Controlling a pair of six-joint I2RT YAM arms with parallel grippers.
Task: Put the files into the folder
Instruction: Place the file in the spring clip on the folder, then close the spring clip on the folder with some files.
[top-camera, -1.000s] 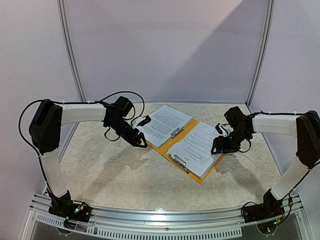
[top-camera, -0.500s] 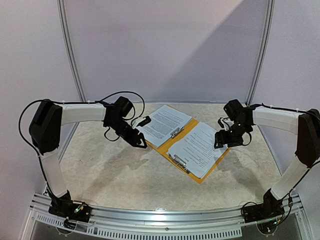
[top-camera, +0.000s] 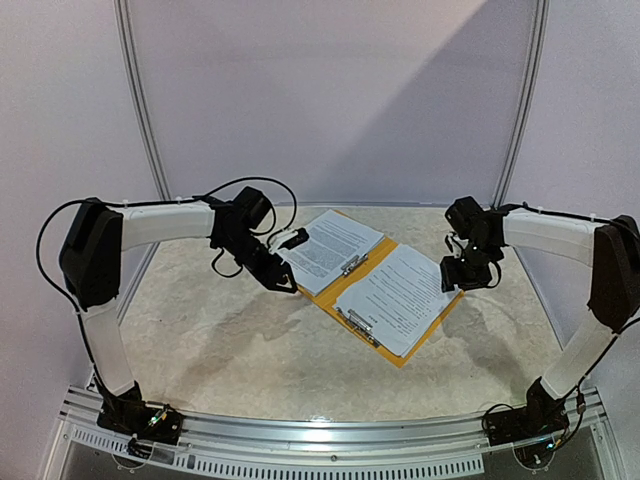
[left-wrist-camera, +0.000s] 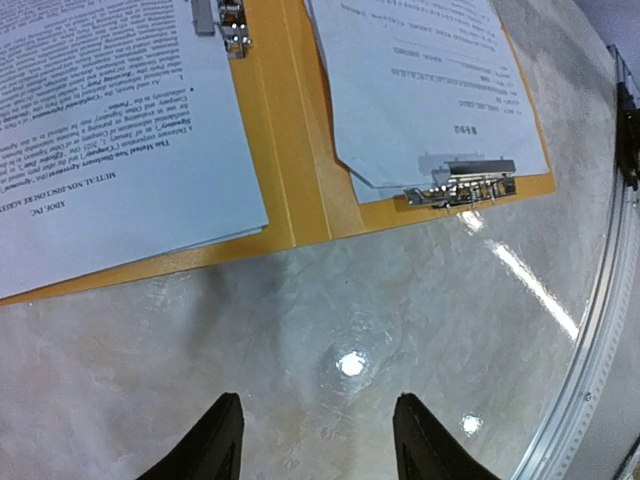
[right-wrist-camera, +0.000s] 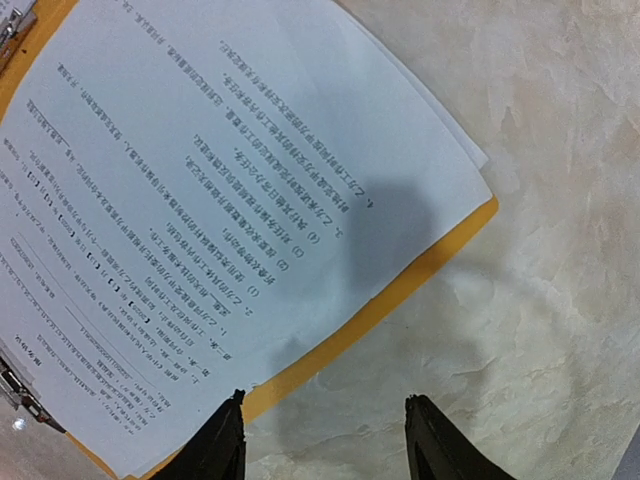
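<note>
The orange-yellow folder (top-camera: 335, 292) lies open on the table, one stack of white printed files on each half: far-left stack (top-camera: 330, 247), near-right stack (top-camera: 398, 297), each with a metal clip (top-camera: 353, 265). My left gripper (top-camera: 285, 283) is open and empty, hovering just left of the folder's spine edge; in its wrist view the folder (left-wrist-camera: 290, 170), both stacks and a clip (left-wrist-camera: 462, 185) lie ahead of the fingers (left-wrist-camera: 215, 440). My right gripper (top-camera: 458, 280) is open and empty above the folder's right edge (right-wrist-camera: 390, 295), beside the right stack (right-wrist-camera: 200, 180).
The table top is pale marbled stone (top-camera: 230, 350). A metal rail (top-camera: 330, 440) runs along the near edge. Curved frame posts (top-camera: 140, 100) and white walls close the back and sides.
My right gripper has risen and drawn back to the right, off the right paper stack. My left gripper has shifted slightly right toward the folder. Folder and papers have not moved.
</note>
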